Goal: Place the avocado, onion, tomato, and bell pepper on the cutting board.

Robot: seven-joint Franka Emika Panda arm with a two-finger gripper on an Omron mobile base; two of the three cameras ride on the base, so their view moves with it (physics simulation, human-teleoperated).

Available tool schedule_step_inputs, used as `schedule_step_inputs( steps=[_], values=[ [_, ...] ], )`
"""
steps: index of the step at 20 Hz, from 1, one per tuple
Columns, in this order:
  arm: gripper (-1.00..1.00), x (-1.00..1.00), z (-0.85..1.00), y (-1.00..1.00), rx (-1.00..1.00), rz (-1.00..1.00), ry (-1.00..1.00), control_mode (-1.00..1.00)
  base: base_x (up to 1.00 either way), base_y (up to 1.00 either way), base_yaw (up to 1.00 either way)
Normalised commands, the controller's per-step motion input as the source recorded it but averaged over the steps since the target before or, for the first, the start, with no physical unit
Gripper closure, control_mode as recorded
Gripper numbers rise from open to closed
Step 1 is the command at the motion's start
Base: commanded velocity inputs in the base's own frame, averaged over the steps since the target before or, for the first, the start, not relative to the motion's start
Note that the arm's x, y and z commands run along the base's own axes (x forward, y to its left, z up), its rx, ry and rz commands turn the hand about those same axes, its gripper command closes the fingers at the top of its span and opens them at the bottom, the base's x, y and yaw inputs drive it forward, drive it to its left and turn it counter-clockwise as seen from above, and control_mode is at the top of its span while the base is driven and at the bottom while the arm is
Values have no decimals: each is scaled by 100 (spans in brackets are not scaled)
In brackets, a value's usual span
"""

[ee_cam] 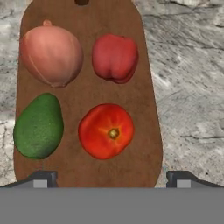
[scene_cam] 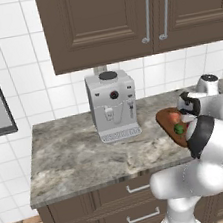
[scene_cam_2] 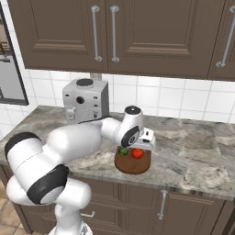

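All 4 are down on the cutting board [ee_cam: 144, 109] — onion [ee_cam: 51, 53] far left, bell pepper [ee_cam: 115, 57] far right, avocado [ee_cam: 38, 127] near left, tomato [ee_cam: 106, 130] near right; the gripper [ee_cam: 111, 178] hangs above, fingers spread wide and holding nothing. The risk now is a low or sideways retreat — a fingertip could clip the round tomato and roll it onto the counter [ee_cam: 188, 65].

You've got avocado [scene_cam_2: 123, 150] & tomato [scene_cam_2: 137, 153] on cutting board [scene_cam_2: 132, 165], near counter [scene_cam_2: 193, 151] front edge, under arm.
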Motion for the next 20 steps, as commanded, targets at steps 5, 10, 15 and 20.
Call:
schedule_step_inputs(
  steps=[5,10,15,20],
  values=[
    [-100,-41,30,23,0,0,-13,-100,0,0,0],
    [-100,-43,27,24,0,0,-13,-100,0,0,0],
    [-100,-39,5,22,0,0,-12,-100,0,0,0],
    [-100,-32,9,20,0,0,-9,-100,0,0,0]
  ],
)
